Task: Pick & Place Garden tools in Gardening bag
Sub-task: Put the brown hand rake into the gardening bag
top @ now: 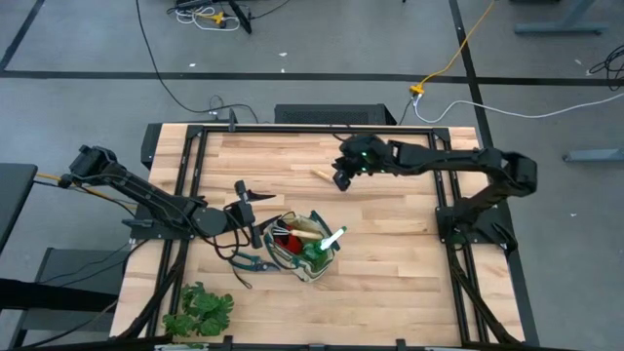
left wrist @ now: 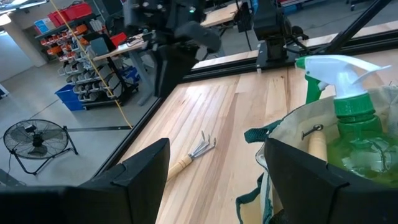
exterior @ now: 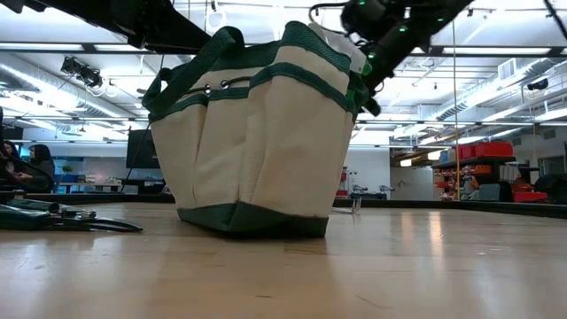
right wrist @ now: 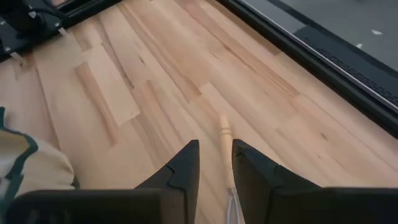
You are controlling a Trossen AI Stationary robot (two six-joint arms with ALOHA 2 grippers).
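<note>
Gardening bag (top: 307, 252) stands near the table's front edge, already holding the spray bottle (top: 329, 240) and a wooden-handled rake, with the pruning shears (top: 246, 261) lying just beside it and the left gripper (top: 244, 207) waiting open close by. Farther back, the hand rake (top: 321, 175) lies alone under the right gripper (right wrist: 215, 163). Keep those parted fingers astride its wooden handle, descend squarely, then close.

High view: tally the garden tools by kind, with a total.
Rakes: 2 (one on the table at, one in the bag at)
Shears: 1
Spray bottle: 1
Gloves: 1 red bundle
Total: 5
</note>
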